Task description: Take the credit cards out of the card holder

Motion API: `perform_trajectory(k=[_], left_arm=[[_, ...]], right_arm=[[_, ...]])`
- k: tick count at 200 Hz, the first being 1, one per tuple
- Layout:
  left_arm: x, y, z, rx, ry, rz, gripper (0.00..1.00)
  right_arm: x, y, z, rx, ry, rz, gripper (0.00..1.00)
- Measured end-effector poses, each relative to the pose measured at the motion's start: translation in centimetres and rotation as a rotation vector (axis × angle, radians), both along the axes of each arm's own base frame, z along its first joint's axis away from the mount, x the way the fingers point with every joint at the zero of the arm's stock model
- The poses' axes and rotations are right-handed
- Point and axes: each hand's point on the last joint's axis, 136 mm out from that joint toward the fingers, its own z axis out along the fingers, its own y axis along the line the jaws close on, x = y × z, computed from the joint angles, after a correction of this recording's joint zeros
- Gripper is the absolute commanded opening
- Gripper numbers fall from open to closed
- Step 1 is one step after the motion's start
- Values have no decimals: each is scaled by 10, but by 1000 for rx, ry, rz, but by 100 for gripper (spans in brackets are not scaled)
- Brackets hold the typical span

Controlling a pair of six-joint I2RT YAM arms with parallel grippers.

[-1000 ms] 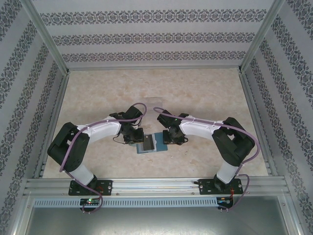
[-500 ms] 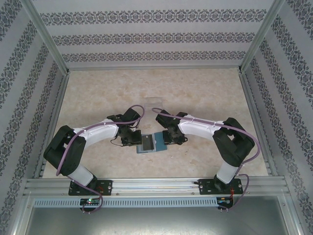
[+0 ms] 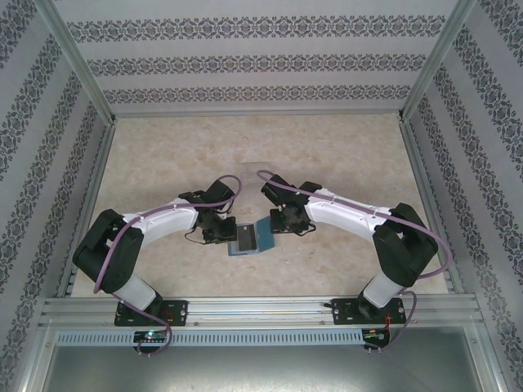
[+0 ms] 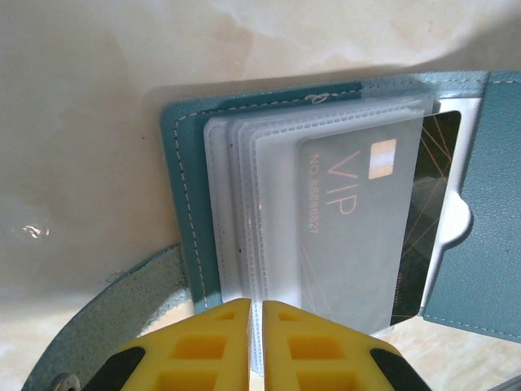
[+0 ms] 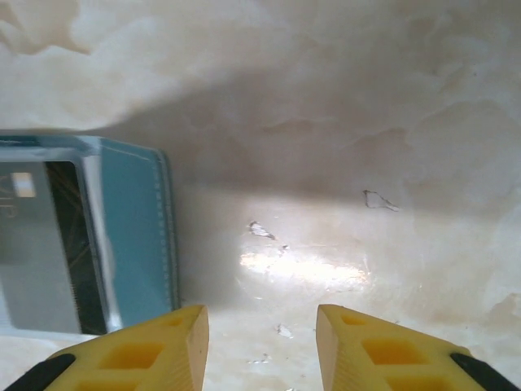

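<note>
Card holder (image 3: 251,238): lies open on the table (image 3: 343,155), in its near half, about midway between the left and right edges and between the two arms.
Panels: teal-blue with pale stitching. In the top view the right-hand panel looks tilted up from the table rather than flat.
Clear sleeves (image 4: 244,204): a stack of see-through pockets fanned over the left panel, edges stepped one behind another.
Credit cards (image 4: 358,220): inside the holder. A grey one lettered VIP sits in the front sleeve, and its uncovered end, dark with thin lines, sticks out of the sleeve.
Strap (image 4: 106,318): curves away from the holder's left panel, on the table beside the left finger.
Left gripper (image 4: 255,314): at the holder's left edge, yellow fingers drawn almost together. The near edge of the clear sleeves runs into the thin gap between them, so it looks pinched on the holder there.
Right gripper (image 5: 259,326): fingers apart, nothing between them, over bare table just beside the holder's right edge. The holder lies past its left finger, not between the fingers.
Holder to grippers: flanked, left gripper on it, right gripper beside it.
</note>
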Motion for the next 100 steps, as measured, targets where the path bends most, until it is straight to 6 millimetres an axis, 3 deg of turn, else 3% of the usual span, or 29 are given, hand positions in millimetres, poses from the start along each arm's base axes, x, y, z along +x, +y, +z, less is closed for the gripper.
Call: perform_trajectory(k=[40,100], left_arm=[[0,-5,5,-30,-1,5,9],[5,-17,13,-98,-5,19,8]], right_arm=[[0,16,16,96,-5,18,38],[-3,64,30,353,34,73,36]])
